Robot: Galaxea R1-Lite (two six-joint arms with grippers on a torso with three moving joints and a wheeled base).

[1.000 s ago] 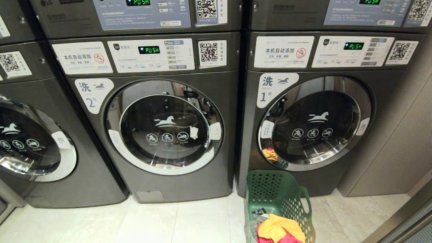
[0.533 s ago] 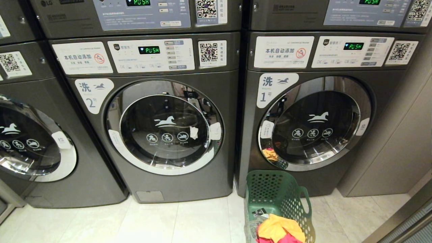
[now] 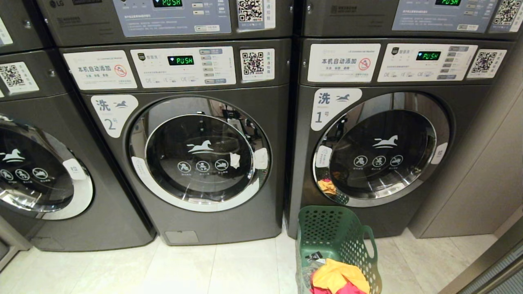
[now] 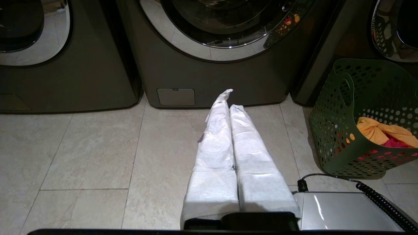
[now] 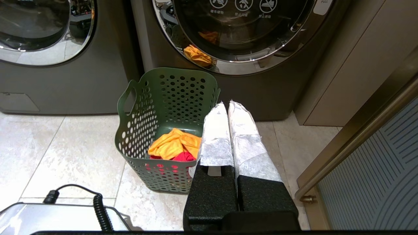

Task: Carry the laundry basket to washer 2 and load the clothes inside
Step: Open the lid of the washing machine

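The dark green laundry basket stands on the floor in front of the washer labelled 1, holding orange and red clothes. Washer 2 stands to its left with its round glass door shut. Neither gripper shows in the head view. In the left wrist view my left gripper hangs shut and empty over the tiles before washer 2, with the basket off to one side. In the right wrist view my right gripper is shut and empty, right beside the basket and its clothes.
Washer 1 is behind the basket, door shut. A third washer stands at the far left. A beige panel wall and a metal door frame close in the right side. My own base and a coiled cable lie low in front.
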